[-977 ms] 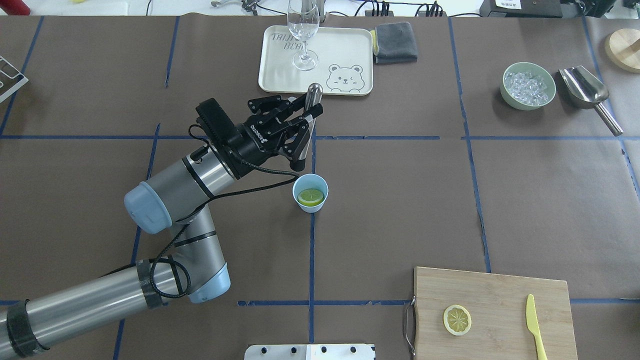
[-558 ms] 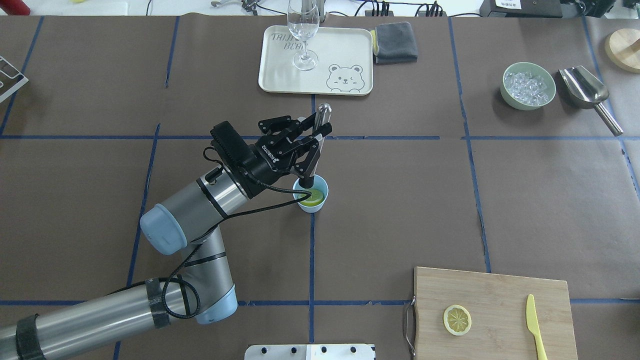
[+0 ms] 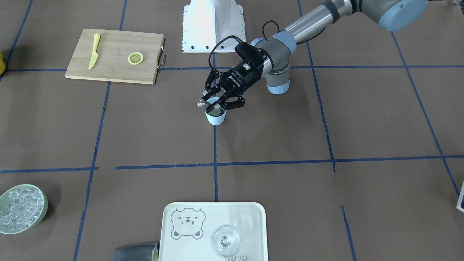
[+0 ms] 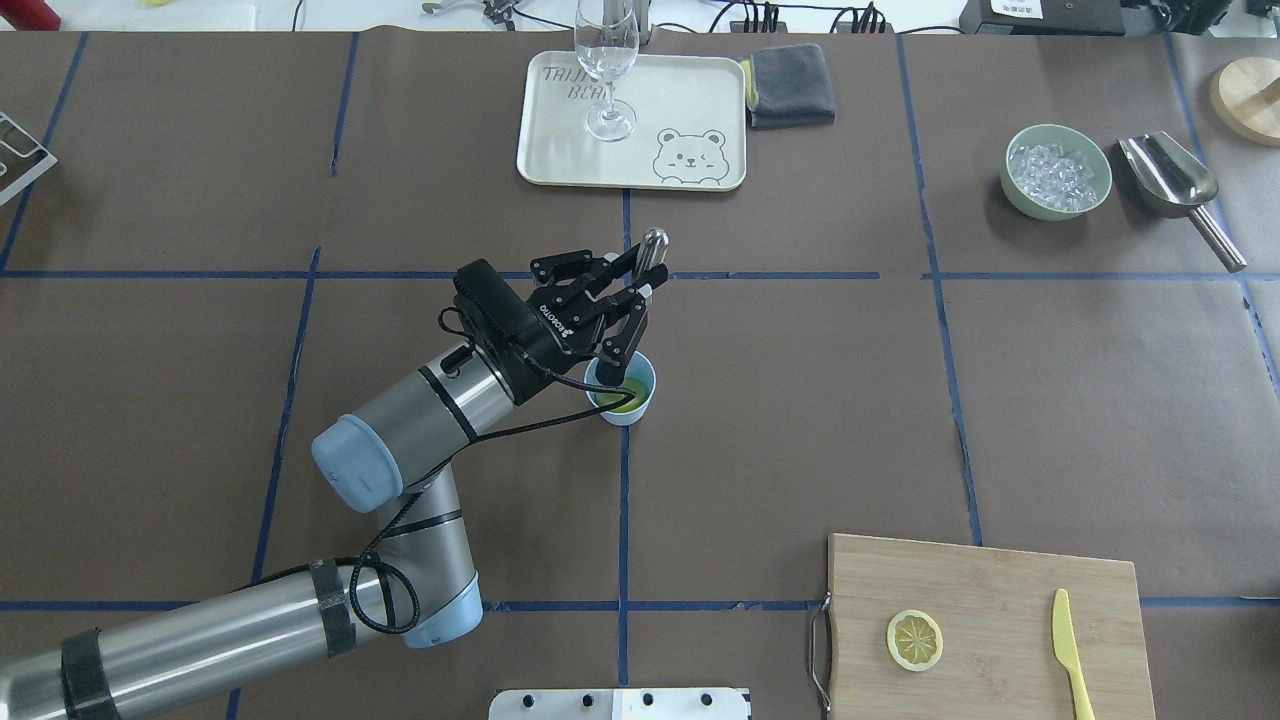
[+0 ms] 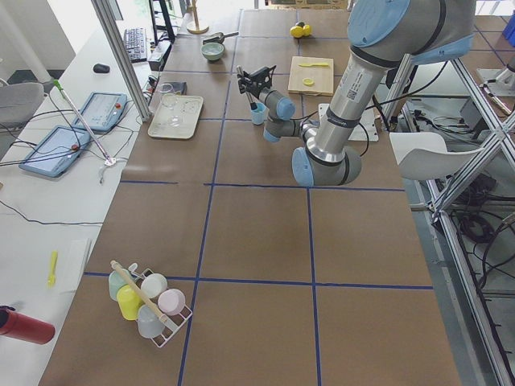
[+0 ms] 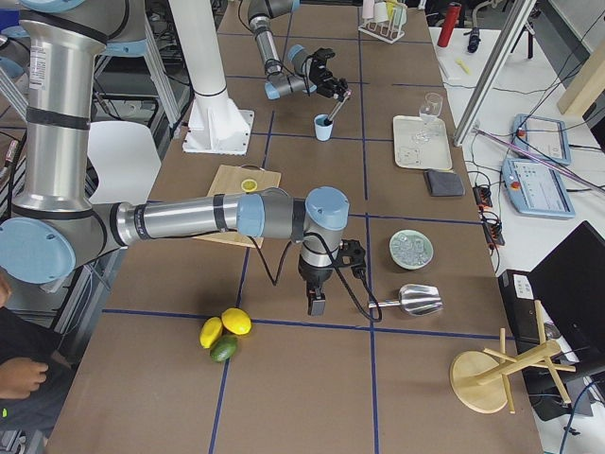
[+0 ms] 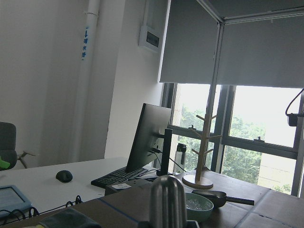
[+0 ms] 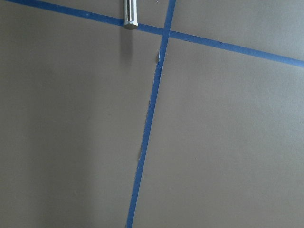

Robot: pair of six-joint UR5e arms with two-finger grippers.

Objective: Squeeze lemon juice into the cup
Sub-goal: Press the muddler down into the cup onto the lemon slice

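Note:
The pale blue cup (image 4: 646,386) stands at mid-table and also shows in the front-facing view (image 3: 216,119). A lemon slice (image 4: 628,403) lies inside it, partly hidden. My left gripper (image 4: 630,292) is shut on a metal muddler (image 4: 652,243), tilted, with its dark lower end down inside the cup on the slice. The gripper also shows in the front-facing view (image 3: 218,102). The muddler's top shows in the left wrist view (image 7: 167,202). A second lemon slice (image 4: 914,640) lies on the cutting board (image 4: 1000,580). My right gripper (image 6: 315,303) hangs low over the table; I cannot tell if it is open.
A cream tray (image 4: 690,100) with a clear glass (image 4: 606,60) and a grey cloth (image 4: 792,85) are at the back. A green bowl of ice (image 4: 1056,172) and a metal scoop (image 4: 1175,185) sit back right. A yellow knife (image 4: 1068,655) lies on the board.
My left gripper has moved right and down toward the cup with the muddler. The muddler's lower end has gone from beside the cup into it, covering part of the lemon slice.

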